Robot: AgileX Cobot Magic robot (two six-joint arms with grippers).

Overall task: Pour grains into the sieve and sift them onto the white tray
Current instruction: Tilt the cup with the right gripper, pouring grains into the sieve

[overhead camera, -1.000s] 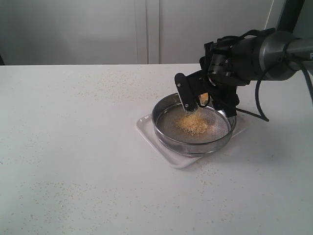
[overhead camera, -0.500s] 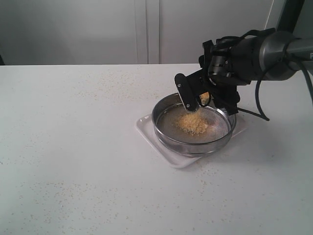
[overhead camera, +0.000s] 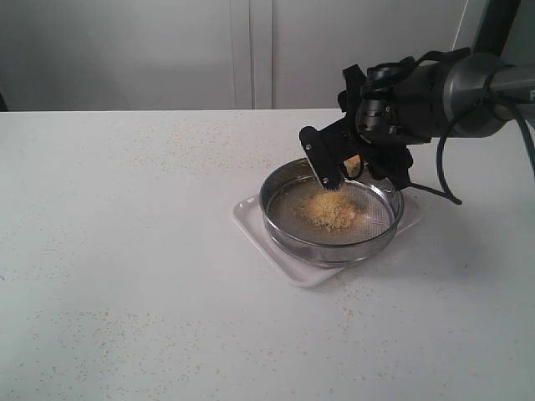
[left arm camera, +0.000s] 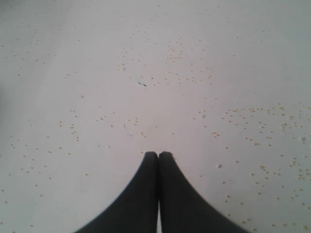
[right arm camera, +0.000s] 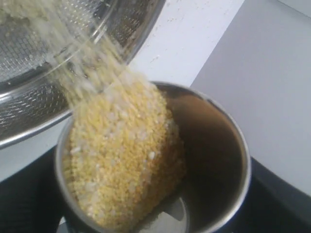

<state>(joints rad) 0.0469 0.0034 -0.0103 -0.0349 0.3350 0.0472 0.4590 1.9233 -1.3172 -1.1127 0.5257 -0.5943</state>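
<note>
On the flat white table, one rounded-corner white tray carries one round steel sieve with a fine mesh bottom. Over its far rim, the right gripper grasps one tilted steel cup. Golden grains spill onto one heap on the mesh. The left gripper is clenched, empty, above scattered specks.
</note>
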